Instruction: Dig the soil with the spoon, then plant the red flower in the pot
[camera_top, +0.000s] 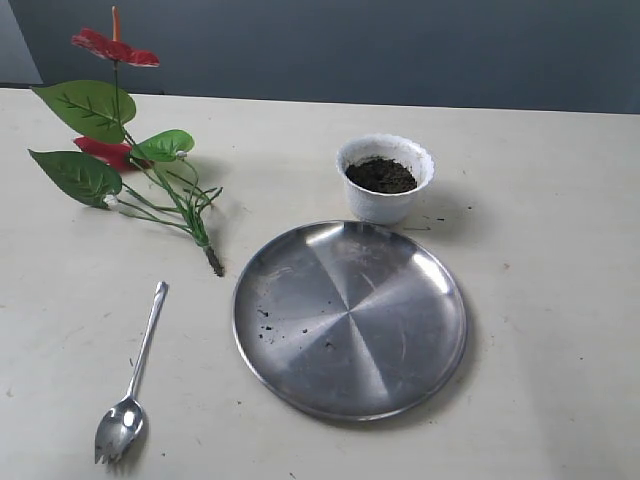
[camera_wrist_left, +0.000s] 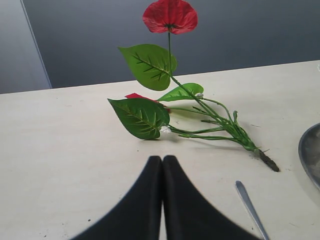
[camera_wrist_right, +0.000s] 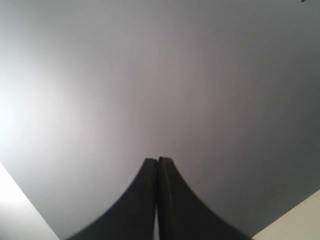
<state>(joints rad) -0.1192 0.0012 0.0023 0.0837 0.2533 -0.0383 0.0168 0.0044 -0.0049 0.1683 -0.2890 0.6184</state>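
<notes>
Left fingers (camera_wrist_left: 158, 162) and right fingers (camera_wrist_right: 154, 165) sit pressed together, empty. The red flower (camera_wrist_left: 170, 15) lies beyond the left fingers, the spoon (camera_wrist_left: 250, 205) just beside them, flat; its thin handle could skid away when pinched

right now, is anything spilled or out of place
A few dark soil crumbs lie on the steel plate's left part, outside the pot. The red flower lies on its side on the table, unplanted.
</notes>
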